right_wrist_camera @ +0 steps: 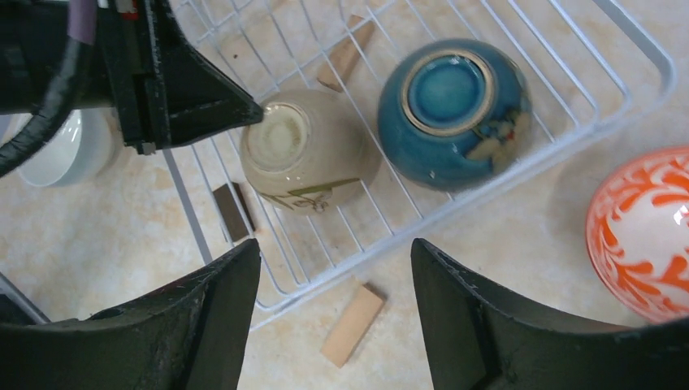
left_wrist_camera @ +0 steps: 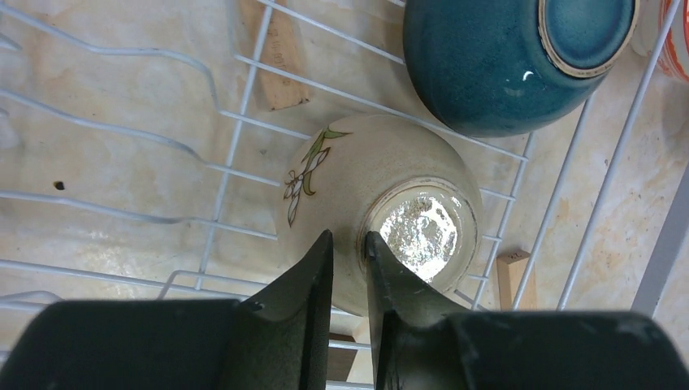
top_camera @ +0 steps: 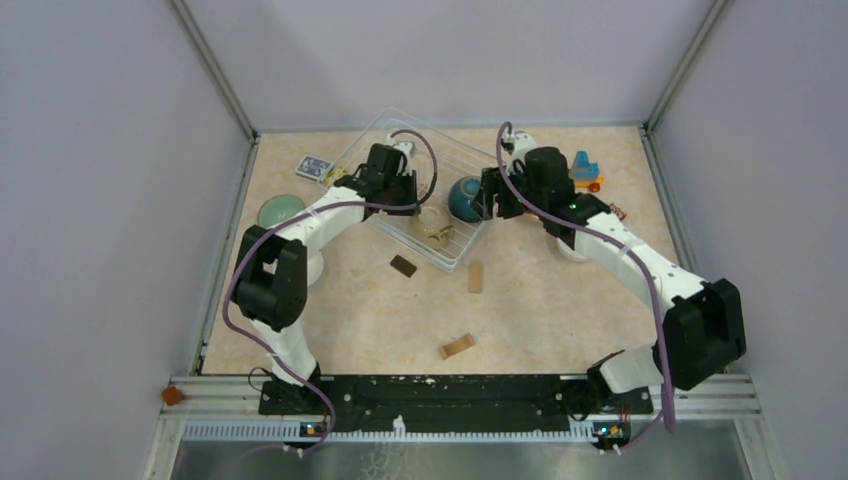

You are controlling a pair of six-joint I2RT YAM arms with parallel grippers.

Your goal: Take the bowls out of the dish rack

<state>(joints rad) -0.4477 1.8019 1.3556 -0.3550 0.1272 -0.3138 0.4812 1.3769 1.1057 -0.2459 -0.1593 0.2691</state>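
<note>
The white wire dish rack (top_camera: 380,125) holds two upside-down bowls. The beige bowl (left_wrist_camera: 341,179) with a flower drawing lies near the rack's front edge. The dark teal bowl (left_wrist_camera: 487,73) lies beside it. My left gripper (left_wrist_camera: 349,240) is shut on the beige bowl's foot ring, one finger inside and one outside. My right gripper (right_wrist_camera: 333,248) is open and empty, above the table just outside the rack (right_wrist_camera: 642,49), with the teal bowl (right_wrist_camera: 455,114) and beige bowl (right_wrist_camera: 309,154) beyond it. The orange-patterned bowl (right_wrist_camera: 642,227) stands on the table to the right. A pale green bowl (top_camera: 281,210) and a white bowl (right_wrist_camera: 69,150) stand left of the rack.
Wooden blocks lie on the table: one under my right gripper (right_wrist_camera: 352,323), one nearer the front (top_camera: 457,346), a dark one (top_camera: 403,265). Another block (left_wrist_camera: 276,57) lies under the rack. A toy train (top_camera: 585,170) and a card (top_camera: 315,167) are at the back.
</note>
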